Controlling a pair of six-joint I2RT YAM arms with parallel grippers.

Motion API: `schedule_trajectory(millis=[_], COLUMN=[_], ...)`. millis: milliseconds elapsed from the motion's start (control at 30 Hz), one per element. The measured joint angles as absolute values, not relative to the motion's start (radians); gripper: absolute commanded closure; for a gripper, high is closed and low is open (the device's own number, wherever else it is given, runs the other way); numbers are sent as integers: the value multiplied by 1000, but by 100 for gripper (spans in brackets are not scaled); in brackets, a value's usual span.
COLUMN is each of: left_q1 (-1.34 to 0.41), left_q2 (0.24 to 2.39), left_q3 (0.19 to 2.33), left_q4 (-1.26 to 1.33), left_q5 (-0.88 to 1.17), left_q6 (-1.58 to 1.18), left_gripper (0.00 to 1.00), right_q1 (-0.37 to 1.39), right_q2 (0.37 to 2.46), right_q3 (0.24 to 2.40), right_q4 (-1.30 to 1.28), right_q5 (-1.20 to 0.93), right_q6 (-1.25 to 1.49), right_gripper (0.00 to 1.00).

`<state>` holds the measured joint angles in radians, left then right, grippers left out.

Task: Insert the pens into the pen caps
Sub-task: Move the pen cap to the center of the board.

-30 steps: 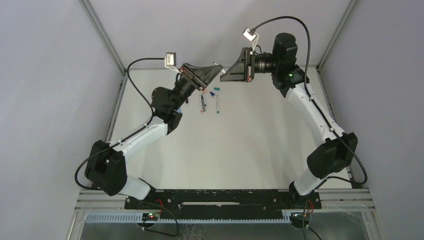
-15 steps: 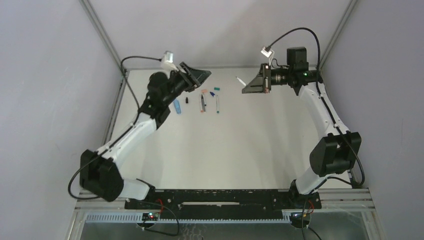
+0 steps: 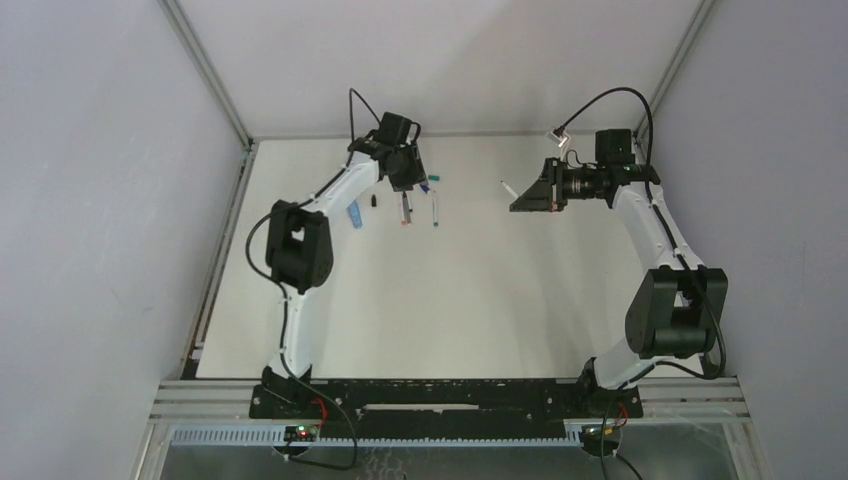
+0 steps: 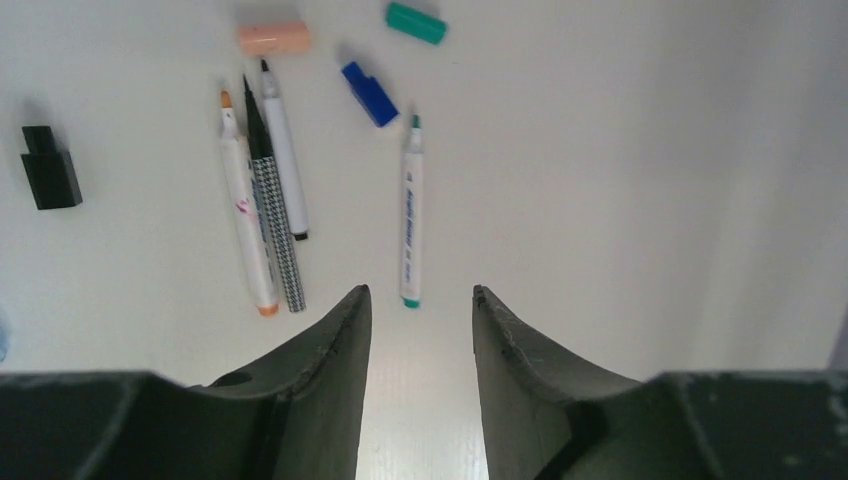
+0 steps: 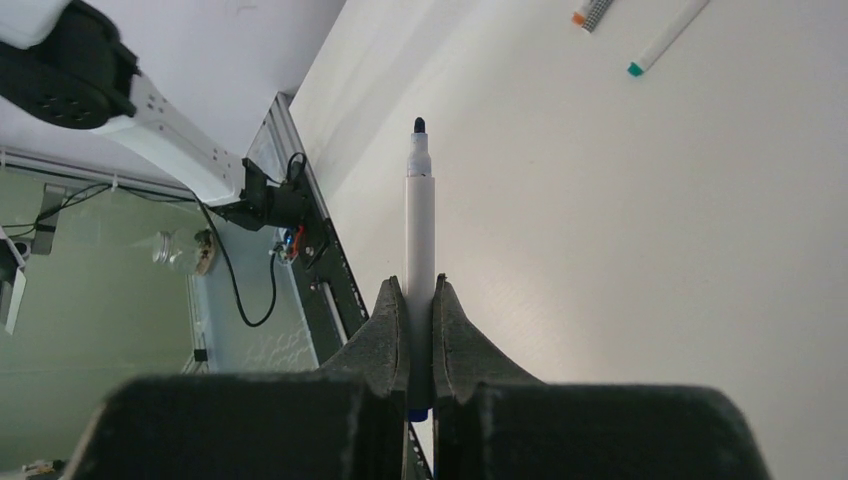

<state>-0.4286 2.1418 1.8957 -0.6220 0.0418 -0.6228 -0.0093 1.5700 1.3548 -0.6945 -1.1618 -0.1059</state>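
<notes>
In the left wrist view, three pens lie side by side: white with an orange tip (image 4: 245, 205), black-and-white checked (image 4: 272, 205) and white with a black tip (image 4: 284, 155). A white pen with teal ends (image 4: 411, 215) lies apart to their right. Beyond them lie a salmon-pink cap (image 4: 274, 38), a teal cap and a blue cap, and left of the pens a black cap (image 4: 50, 168). My left gripper (image 4: 420, 292) is open and empty above the pens' far ends. My right gripper (image 5: 420, 285) is shut on a white pen with a blue tip (image 5: 420, 220) and holds it in the air at the right (image 3: 530, 196).
A thicker light-blue pen (image 3: 354, 213) lies on the white table left of the black cap (image 3: 374, 200). Metal frame posts and grey walls bound the table on three sides. The base rail (image 3: 440, 395) runs along the near edge.
My left arm has come down and its gripper now points down over the pens. My right gripper has moved right and a little nearer with its pen.
</notes>
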Motion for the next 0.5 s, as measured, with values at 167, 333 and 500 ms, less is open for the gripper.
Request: schedule_trajectory(millis=[167, 333, 500], left_q1=[-415, -382, -352], left_q2=[2308, 2380, 2431], left_q3=[2085, 2128, 2164], left_q4=[-710, -700, -662], left_q5=[29, 61, 87], left_q6=[-650, -723, -788], left_gripper=[53, 55, 56], right_q1=[-38, -46, -52], right_q2=[1570, 1570, 1571], right_q3=[1349, 1341, 1341], right_q4=[-680, -669, -660], right_q5=[-1172, -1183, -1195], right_q6=[-107, -106, -102], right_gripper=[100, 100, 100])
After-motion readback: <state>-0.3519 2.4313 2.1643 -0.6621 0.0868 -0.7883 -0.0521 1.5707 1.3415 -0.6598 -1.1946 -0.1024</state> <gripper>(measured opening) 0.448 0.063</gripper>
